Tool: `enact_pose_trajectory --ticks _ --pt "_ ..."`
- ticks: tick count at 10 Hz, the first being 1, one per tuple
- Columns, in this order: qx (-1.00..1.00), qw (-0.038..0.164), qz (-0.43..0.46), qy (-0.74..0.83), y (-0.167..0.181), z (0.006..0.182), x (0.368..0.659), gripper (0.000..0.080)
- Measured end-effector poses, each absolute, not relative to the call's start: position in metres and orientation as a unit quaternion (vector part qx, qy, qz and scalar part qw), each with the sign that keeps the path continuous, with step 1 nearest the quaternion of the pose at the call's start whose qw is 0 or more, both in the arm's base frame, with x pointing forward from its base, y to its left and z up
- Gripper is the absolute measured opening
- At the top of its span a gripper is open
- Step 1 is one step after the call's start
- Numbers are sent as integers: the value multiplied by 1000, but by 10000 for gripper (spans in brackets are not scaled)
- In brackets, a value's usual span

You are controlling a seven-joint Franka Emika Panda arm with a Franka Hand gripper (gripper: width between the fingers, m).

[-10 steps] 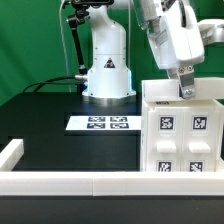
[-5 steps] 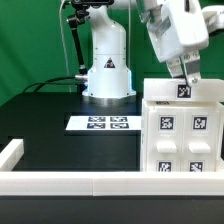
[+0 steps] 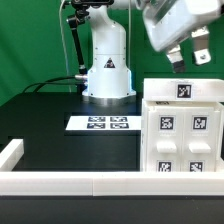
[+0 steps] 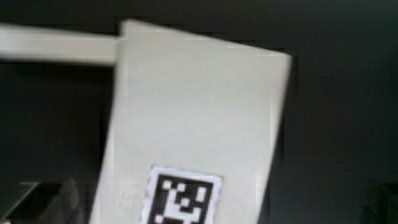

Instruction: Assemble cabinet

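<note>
The cabinet point(image 3: 181, 135) is a large white box standing at the exterior view's right, its front showing four small tagged panels and one tag on its top. My gripper point(image 3: 189, 58) hangs in the air above the cabinet's top, clear of it, with its two fingers apart and nothing between them. In the wrist view the cabinet's white top point(image 4: 199, 120) fills the middle of the picture, with its marker tag point(image 4: 183, 198) near the picture's edge; the fingertips are not clearly seen there.
The marker board point(image 3: 100, 123) lies flat on the black table, at the cabinet's side toward the exterior view's left. The robot's white base point(image 3: 107, 70) stands behind it. A low white rail point(image 3: 60, 182) runs along the table's front and left edge.
My gripper has risen from just over the cabinet's top tag to well above it, shifting slightly toward the exterior view's right. The cabinet has not moved.
</note>
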State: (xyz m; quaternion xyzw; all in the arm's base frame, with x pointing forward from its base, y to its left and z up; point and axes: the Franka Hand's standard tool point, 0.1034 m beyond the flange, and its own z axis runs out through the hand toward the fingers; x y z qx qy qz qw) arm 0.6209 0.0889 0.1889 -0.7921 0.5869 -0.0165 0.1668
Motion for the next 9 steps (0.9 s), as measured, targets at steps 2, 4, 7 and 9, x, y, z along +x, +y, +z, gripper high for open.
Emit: enact_pose_trajectory --ticks 2,4,7,9 --pt "-887 146 -42 435 91 199 629 797" --pt "-934 136 -50 327 91 199 629 797" --pt "-962 130 -64 230 90 198 629 797" --pt "-990 94 -93 59 87 198 631 797"
